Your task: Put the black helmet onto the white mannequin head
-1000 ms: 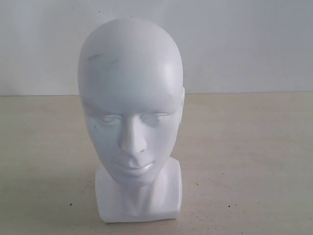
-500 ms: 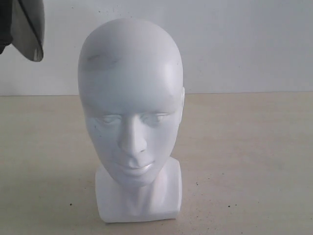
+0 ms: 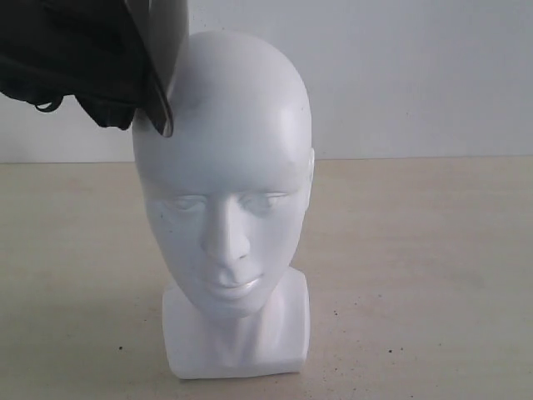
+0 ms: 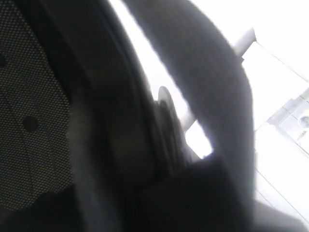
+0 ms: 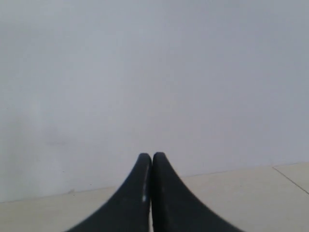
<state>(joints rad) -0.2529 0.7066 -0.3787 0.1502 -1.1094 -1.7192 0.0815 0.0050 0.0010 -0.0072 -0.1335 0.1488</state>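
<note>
Overhead, a matte black open-face helmet with a smoky visor hangs tilted beside the crown of a glossy white bald mannequin head, which stands upright on the pale tabletop. It is held high, evidently so the shell can clear the scalp. Padded lining fills the left wrist view, so the left claw's grip cannot be made out. The right claw is pressed closed and empty.

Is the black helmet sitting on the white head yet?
No, the black helmet hangs at the upper left, only its visor edge overlapping the white mannequin head, whose crown is bare.
</note>
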